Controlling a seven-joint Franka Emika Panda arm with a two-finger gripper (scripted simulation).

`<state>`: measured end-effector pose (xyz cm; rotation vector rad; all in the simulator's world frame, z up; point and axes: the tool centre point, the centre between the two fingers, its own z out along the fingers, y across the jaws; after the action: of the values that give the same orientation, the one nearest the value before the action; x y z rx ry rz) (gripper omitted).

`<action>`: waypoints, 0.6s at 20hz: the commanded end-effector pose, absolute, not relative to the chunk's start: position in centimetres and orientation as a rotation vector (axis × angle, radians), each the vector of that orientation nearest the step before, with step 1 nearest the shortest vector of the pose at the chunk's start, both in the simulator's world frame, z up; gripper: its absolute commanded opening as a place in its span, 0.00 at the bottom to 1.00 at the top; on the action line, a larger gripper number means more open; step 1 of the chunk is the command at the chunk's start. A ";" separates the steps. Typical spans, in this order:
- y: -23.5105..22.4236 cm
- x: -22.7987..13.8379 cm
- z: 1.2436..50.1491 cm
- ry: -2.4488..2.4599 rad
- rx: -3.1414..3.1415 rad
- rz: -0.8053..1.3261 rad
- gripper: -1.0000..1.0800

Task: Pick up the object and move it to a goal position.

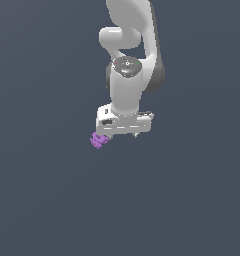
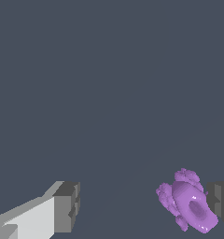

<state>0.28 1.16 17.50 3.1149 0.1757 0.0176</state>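
The object (image 1: 98, 140) is a small purple lumpy item, showing just below the white hand's corner on the exterior view's left. In the wrist view the object (image 2: 188, 206) lies between my two fingers, close against one dark fingertip (image 2: 220, 204) and far from the other fingertip (image 2: 67, 207). My gripper (image 2: 144, 207) is open, with a wide gap between the fingers. In the exterior view the gripper (image 1: 121, 134) hangs under the white arm, and its fingers are mostly hidden by the hand. I cannot tell whether the near fingertip touches the object.
A flat dark grey-blue surface (image 1: 52, 200) fills both views. The white arm (image 1: 127, 60) rises straight above the hand. Nothing marks a goal position in either view.
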 end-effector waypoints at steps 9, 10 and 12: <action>-1.0 -0.6 16.1 0.333 3.104 0.012 0.96; -1.3 -0.7 15.9 0.356 3.101 0.012 0.96; -1.9 -1.0 15.5 0.408 3.096 0.010 0.96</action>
<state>-0.78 -1.42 15.81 3.1000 0.3706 0.0114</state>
